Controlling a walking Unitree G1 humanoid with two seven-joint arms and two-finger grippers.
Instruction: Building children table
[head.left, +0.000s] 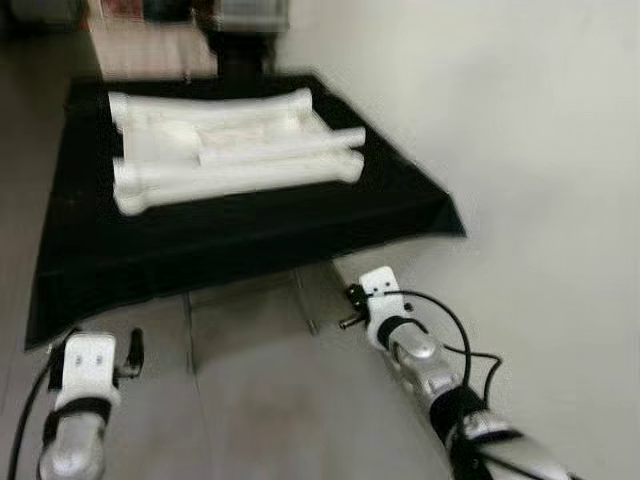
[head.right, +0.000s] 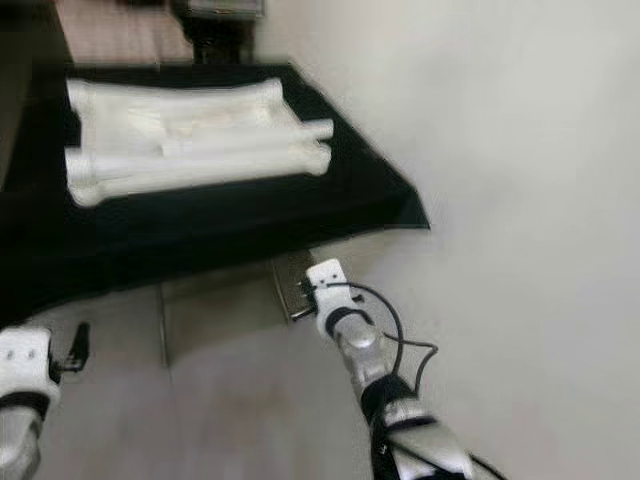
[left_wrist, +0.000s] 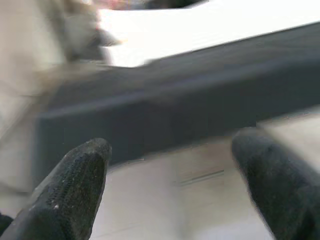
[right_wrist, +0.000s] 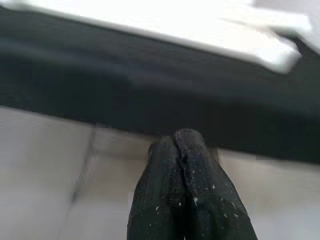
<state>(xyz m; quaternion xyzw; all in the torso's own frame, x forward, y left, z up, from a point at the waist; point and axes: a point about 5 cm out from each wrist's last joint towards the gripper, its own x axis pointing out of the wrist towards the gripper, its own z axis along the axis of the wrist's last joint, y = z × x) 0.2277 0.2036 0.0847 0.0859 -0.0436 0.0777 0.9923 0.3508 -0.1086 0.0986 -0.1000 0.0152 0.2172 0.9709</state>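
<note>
Several white table parts (head.left: 235, 150) lie together on a low table draped in black cloth (head.left: 230, 240): long rounded legs and a flat panel between them. Both arms are held low in front of the cloth's near edge, apart from the parts. My left gripper (left_wrist: 170, 160) is open, its two black fingers (left_wrist: 75, 175) wide apart with nothing between them, pointing at the cloth's hanging edge. My right gripper (right_wrist: 175, 142) is shut with its fingertips pressed together and empty, below the cloth's right front corner (head.left: 440, 215). The views are blurred.
A pale wall (head.left: 520, 150) runs close along the right side of the draped table and my right arm. Thin metal legs (head.left: 305, 300) show under the cloth. Grey floor (head.left: 270, 400) lies between me and the table. Dark furniture (head.left: 240, 40) stands behind the table.
</note>
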